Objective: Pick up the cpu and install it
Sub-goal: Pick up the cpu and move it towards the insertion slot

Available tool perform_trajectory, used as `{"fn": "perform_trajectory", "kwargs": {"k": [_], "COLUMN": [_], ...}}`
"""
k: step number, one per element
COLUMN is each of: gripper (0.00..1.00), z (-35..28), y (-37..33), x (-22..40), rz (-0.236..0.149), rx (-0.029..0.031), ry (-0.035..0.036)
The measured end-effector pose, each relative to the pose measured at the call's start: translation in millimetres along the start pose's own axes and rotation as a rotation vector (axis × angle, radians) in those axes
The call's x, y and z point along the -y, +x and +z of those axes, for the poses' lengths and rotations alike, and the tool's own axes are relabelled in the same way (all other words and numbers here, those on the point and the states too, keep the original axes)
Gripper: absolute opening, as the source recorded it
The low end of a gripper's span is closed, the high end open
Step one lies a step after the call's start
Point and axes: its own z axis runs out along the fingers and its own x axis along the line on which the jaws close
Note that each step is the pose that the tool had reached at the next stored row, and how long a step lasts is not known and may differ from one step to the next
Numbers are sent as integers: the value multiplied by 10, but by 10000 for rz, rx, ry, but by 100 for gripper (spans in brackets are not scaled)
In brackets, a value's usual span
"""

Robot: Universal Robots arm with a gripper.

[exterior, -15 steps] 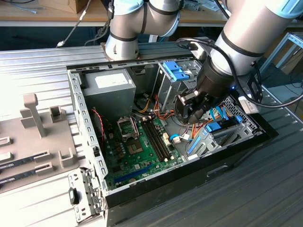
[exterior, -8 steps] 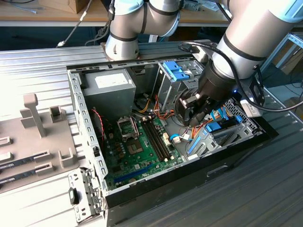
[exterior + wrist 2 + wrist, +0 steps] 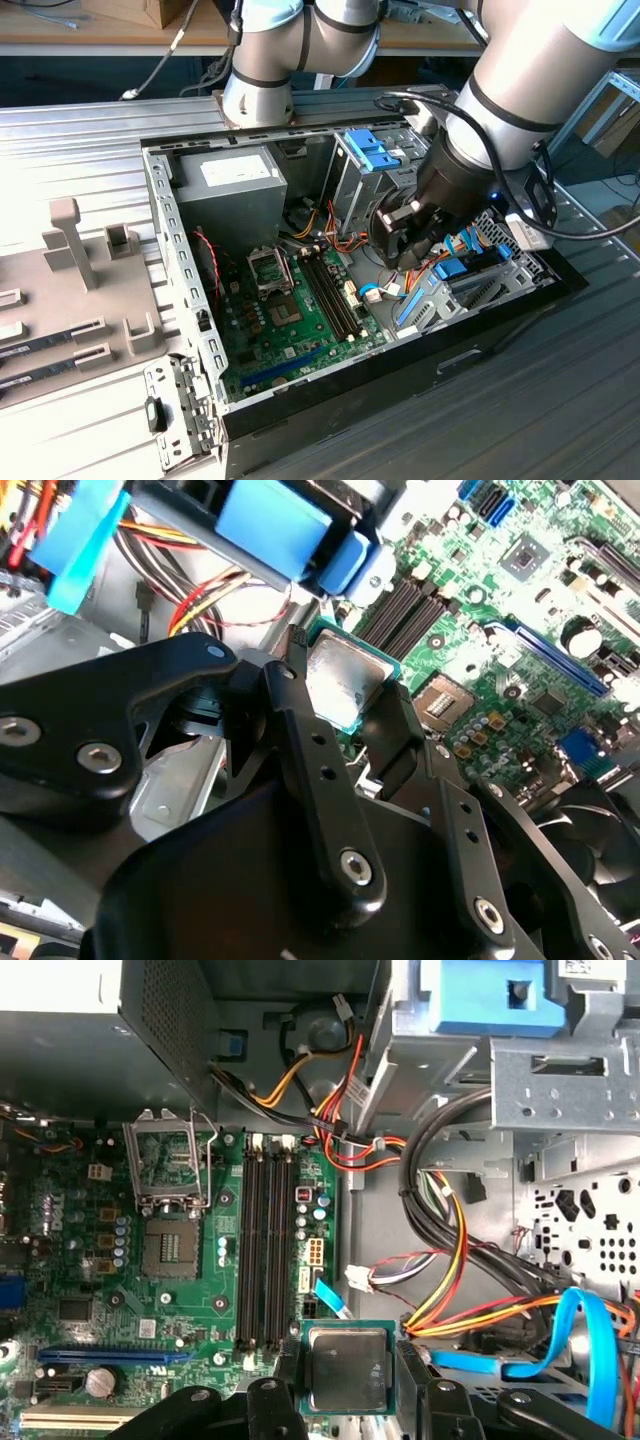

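Black end effector (image 3: 348, 1375) is clamped on the edges of the cpu (image 3: 347, 1360), apparently to keep its flat faces free for seating, with the open socket (image 3: 168, 1252) well apart beyond the memory slots (image 3: 265, 1250).

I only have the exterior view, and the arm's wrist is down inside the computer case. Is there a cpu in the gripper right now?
Observer: Yes. In both wrist views the gripper is shut on the cpu, with fingers on two opposite edges.
Operator: Which face of it is toward the camera?
Observer: The silver-grey metal top, with the thin green rim around it.
Operator: And is the socket free?
Observer: In the first wrist view the socket is bare and its hinged frame is raised. The cpu is apart from it, with the memory slots between them in that picture.
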Motion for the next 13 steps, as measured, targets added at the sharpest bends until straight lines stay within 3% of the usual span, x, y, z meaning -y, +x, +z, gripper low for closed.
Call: {"fn": "perform_trajectory", "kwargs": {"k": [6,13], "gripper": [47,47], "z": [16,44], "y": [77,88], "x": [-31,-31], "rz": [1,0], "rx": [0,-1], "ry": [0,1]}}
